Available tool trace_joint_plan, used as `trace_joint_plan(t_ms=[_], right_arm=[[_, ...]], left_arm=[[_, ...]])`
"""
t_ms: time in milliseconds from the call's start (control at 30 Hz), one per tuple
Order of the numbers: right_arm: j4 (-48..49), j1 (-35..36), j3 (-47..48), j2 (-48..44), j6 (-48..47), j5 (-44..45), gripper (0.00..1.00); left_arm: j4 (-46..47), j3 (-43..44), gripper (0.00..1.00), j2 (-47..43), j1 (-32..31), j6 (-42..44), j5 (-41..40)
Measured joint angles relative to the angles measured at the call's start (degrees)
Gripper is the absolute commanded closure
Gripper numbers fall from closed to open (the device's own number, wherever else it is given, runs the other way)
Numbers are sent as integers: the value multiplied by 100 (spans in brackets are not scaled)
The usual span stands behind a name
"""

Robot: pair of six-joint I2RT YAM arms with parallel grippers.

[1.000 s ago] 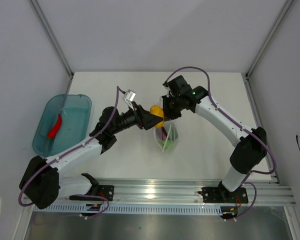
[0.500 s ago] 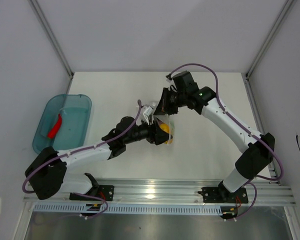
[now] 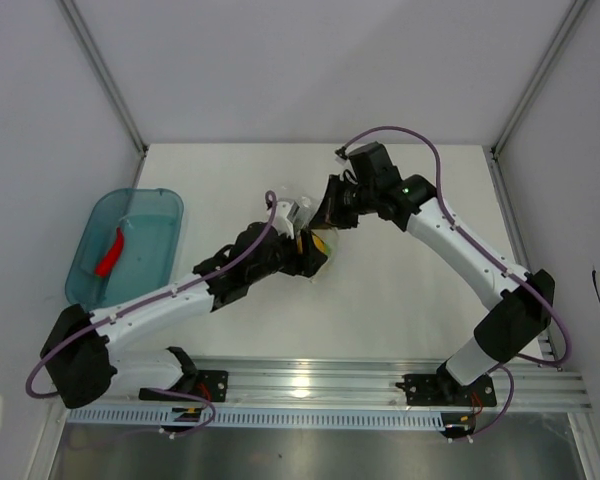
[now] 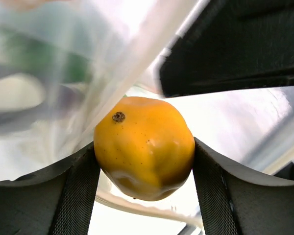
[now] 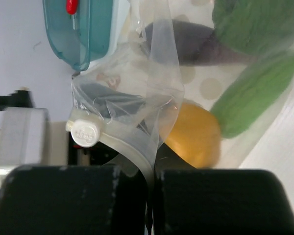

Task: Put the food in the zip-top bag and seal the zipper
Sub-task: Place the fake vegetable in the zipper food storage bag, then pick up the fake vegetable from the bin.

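Nearest, stretched the left arm (image 3: 150,305) low from its near-left base, slanting right across the bench (image 3: 400,300), forearm almost flat, wrist at mid-bench. Had the teal tray (image 3: 80,275) off to that arm's left, with the red chili (image 3: 110,255) lying inside, well apart from the rest. Gripped the yellow pepper (image 4: 144,147) by its sides between the left fingers (image 4: 76,196), spread wide around it, right at the mouth of the zip-top bag (image 5: 157,93), with clear film against its upper left. Showed through the dotted film two green vegetables (image 5: 247,105) and the purple eggplant (image 5: 196,41), bagged. Farther back, folded the right arm (image 3: 460,255) up from the near-right base, elbow out by the right edge, forearm angled back leftward, wrist dipped over the bag. Clenched the right fingers (image 5: 63,200) tight on the bag's mouth edge, with the zipper (image 5: 130,144) curving up from between them.
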Motion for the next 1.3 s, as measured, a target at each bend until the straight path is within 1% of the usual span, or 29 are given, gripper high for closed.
trace_joint_plan(t_ms=[100,133,167,267,400,500,533,667,733,800,833,900,967,1000,1067,1100,1167,1200,1233,1267,1300], right_arm=[[-138,-2,-39,-109,-76,109,100],[-175,-2,-39,-140,-101,138,100],[-205,-2,-39,-162,-118,160,100],[-297,-2,-39,-208,-203,201,100],[-411,-2,-39,-210,-258,205,100],[-466,-2,-39,-210,-315,203,100],[-479,-2,-39,-210,-321,201,100],[-483,-2,-39,-256,-343,157,100],[-485,-2,-39,-310,-356,138,100],[-494,-2,-39,-398,-363,111,100],[-498,-2,-39,-444,-367,111,100],[-505,-2,-39,-535,-380,105,100],[-507,-2,-39,-616,-382,94,100],[-505,-2,-39,-647,-382,83,100],[-503,-2,-42,-691,-382,70,100],[-505,-2,-42,-702,-382,70,100],[-507,-2,-61,-723,-389,68,100],[-511,-2,-76,-734,-400,68,100],[-516,-2,-94,-741,-404,68,100],[-522,-2,-111,-743,-409,68,100],[-529,-2,-120,-743,-413,68,100]], left_arm=[[-372,55,26,-345,-31,131,-457],[-444,57,3,-496,-66,192,-601],[-520,55,1,-678,-109,302,-761],[-581,33,1,-1399,-262,431,-1147],[-557,-61,1,-2247,-308,564,-1471],[-586,-131,1,-2494,-308,601,-1622],[-608,-142,2,-2483,-308,601,-1659],[-713,-149,18,-2151,-308,638,-1521],[-763,-179,28,-1902,-308,625,-1394],[-767,-273,31,-1777,-306,625,-1316],[-780,-295,35,-1738,-302,629,-1272],[-772,-286,37,-1648,-302,638,-1228],[-796,-201,44,-1510,-299,645,-1202],[-822,-114,50,-1388,-299,647,-1182],[-839,55,55,-1167,-295,638,-1091],[-839,105,63,-1086,-291,632,-1025],[-833,131,71,-999,-291,595,-850],[-844,131,79,-986,-291,568,-754],[-839,131,82,-979,-291,533,-654],[-839,131,91,-979,-291,505,-560],[-837,131,97,-979,-291,485,-466]])
